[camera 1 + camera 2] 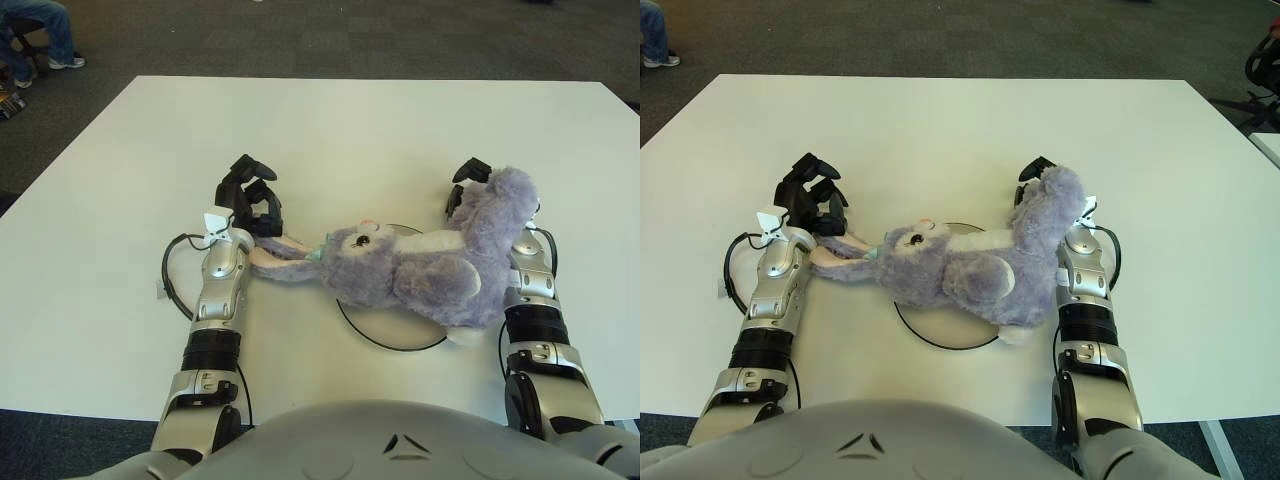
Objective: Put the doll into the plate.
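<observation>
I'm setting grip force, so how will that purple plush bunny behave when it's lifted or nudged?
The plush bunny looks soft and probably light; expect it to squash under the right hand. Its long ears trail limp off the plate, so they will likely flop. It seems unlikely to roll.

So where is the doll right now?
The doll lies across the plate near the table's front centre, ears reaching toward the left hand, its rear end against the right hand.

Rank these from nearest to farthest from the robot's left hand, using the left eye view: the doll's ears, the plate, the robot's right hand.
1. The doll's ears, right beside the left hand, just to its right.
2. The plate, at table centre under the doll's body.
3. The right hand, at the doll's far end, on the right.
</observation>
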